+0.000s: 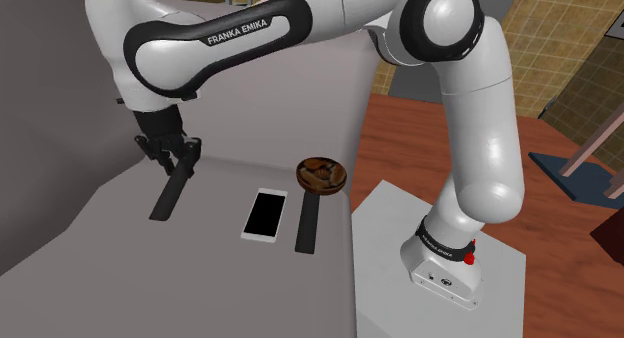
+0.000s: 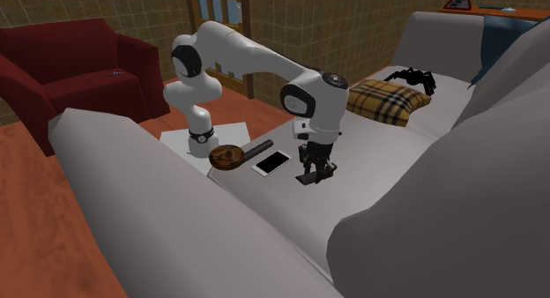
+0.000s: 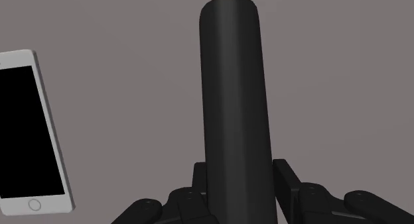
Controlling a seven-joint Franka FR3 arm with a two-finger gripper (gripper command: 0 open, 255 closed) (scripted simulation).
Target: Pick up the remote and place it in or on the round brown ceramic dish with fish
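The gripper [image 1: 183, 158] is clamped on one end of the remote [image 1: 168, 196], a long black bar. In the wrist view its fingers [image 3: 284, 179] press against both sides of the bar. The remote's long axis runs straight out from between them, and in the shoulder view its free end points down and slightly left over the grey sofa seat [image 1: 200, 276]. Whether it is clear of the cushion cannot be told. The white phone [image 1: 265, 214] lies roughly parallel nearby, then a second dark bar [image 1: 307, 224], and beyond both sits the round brown dish [image 1: 320, 174] — well apart from the remote.
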